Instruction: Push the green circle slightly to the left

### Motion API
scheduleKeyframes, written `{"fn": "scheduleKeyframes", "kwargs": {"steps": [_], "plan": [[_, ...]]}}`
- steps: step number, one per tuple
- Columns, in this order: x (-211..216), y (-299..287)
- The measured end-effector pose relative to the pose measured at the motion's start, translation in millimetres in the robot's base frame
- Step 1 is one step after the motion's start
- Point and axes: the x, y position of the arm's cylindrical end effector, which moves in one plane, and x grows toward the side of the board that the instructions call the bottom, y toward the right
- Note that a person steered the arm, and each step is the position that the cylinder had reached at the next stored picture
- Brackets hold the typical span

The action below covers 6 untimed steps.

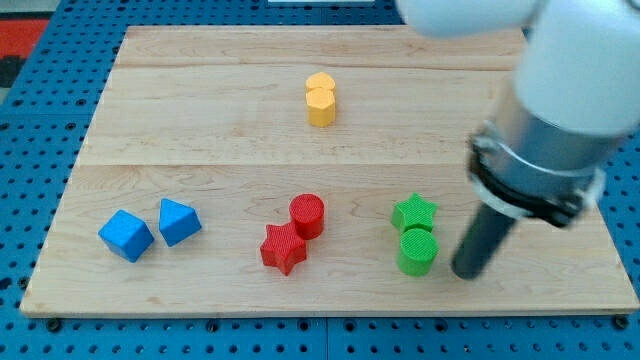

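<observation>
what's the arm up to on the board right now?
The arm's rod is down at the board, with my tip just to the view's right of the green circle, a small gap between them. That suits a leftward push. The green star sits right above the circle, touching or nearly so. The red circle, red star, two blue blocks and the two yellow blocks lie away from the tip.

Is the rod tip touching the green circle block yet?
Apart. The camera view shows bare wood between my tip and the green circle block.
</observation>
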Motion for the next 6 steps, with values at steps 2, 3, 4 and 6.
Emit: {"fn": "scheduleKeyframes", "kwargs": {"steps": [2, 3, 4, 6], "plan": [[-52, -17], [-17, 22], [-6, -20], [-62, -96]]}}
